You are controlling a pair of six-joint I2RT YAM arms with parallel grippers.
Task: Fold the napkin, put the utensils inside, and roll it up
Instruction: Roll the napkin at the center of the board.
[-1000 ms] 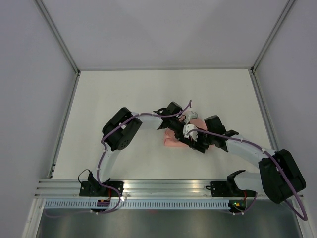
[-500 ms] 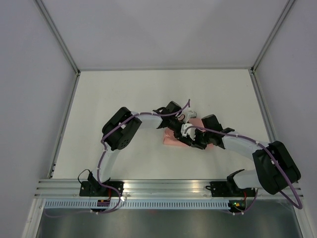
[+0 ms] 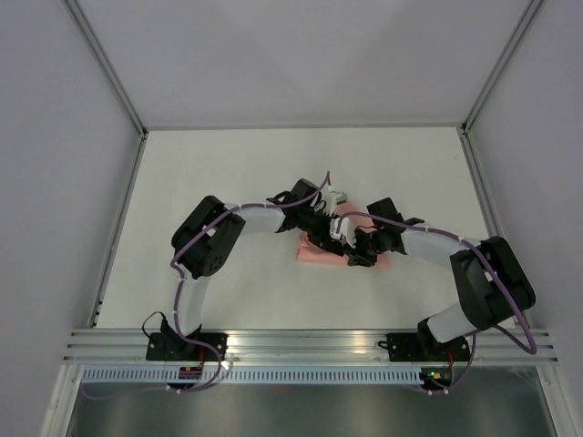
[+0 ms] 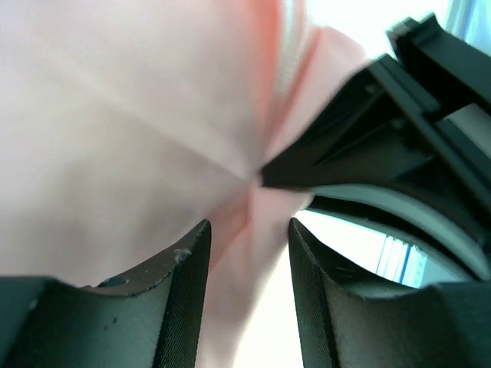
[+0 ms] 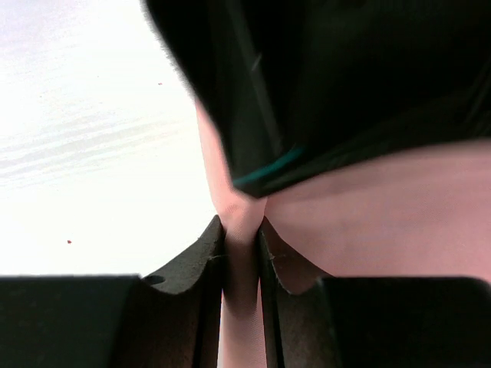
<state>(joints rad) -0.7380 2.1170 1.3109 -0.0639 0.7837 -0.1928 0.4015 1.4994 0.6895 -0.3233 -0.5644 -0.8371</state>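
Napkin [image 3: 318,256] is probably handling as thin, soft, slightly slippery cloth, light enough to lift by one pinched fold, so creases and edges are likely offering the surest hold. It is lying as a small salmon-pink bundle, wrinkled and faintly shiny, near the middle of the table [image 3: 219,173], under both wrists. The right gripper [image 5: 241,230] is squeezing a narrow ridge of it tight. The left gripper [image 4: 249,230] is showing jaws slightly apart with cloth between them; whether they are clamping it, I cannot tell.
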